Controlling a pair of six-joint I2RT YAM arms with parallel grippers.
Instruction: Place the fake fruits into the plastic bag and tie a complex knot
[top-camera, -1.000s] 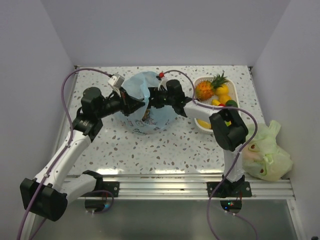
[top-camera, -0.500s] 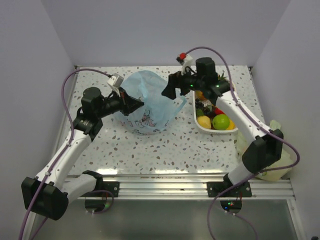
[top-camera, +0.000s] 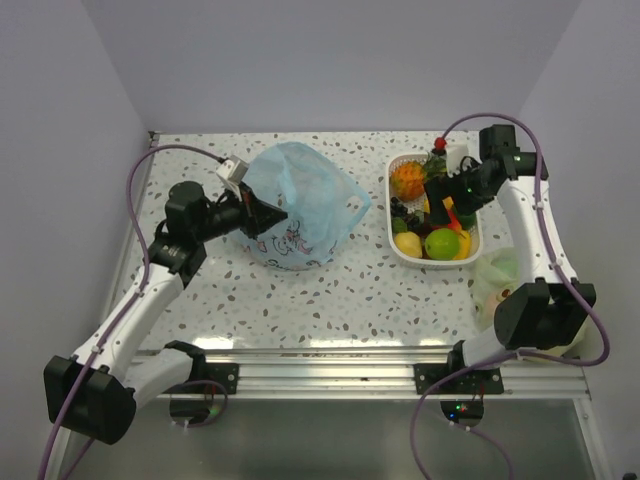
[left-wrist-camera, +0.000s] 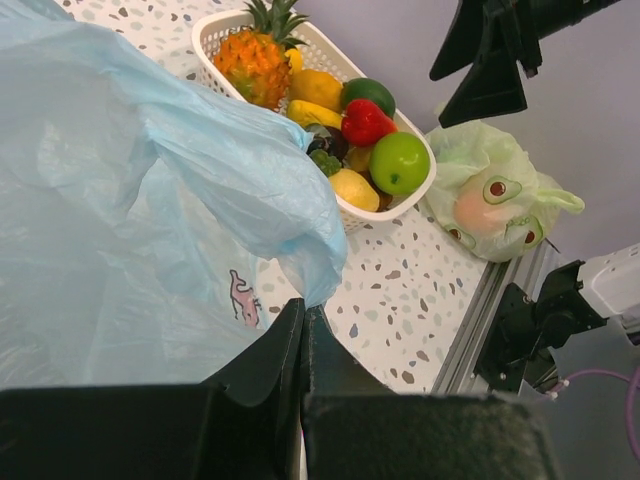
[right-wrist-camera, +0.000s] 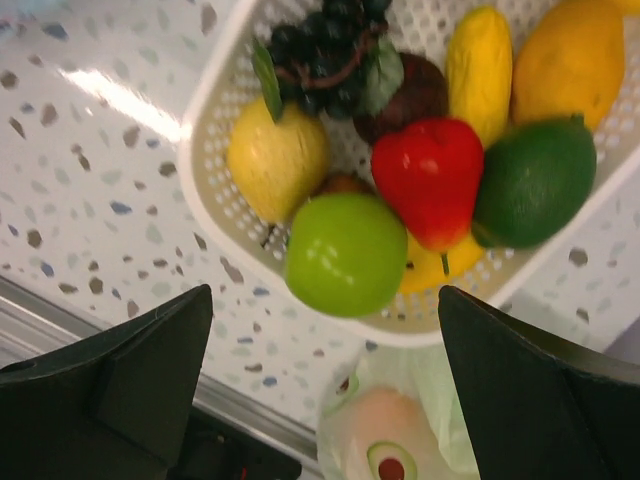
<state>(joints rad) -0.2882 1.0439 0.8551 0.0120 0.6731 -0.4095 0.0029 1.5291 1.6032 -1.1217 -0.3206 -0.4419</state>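
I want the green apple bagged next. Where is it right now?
Top view: the green apple sits at the near end of the white basket, on the right side of the table, just right of the yellow lemon.

Bright, even overhead light, soft shadows; glare streaks the table (right-wrist-camera: 120, 97), and the right wrist view is blurred.
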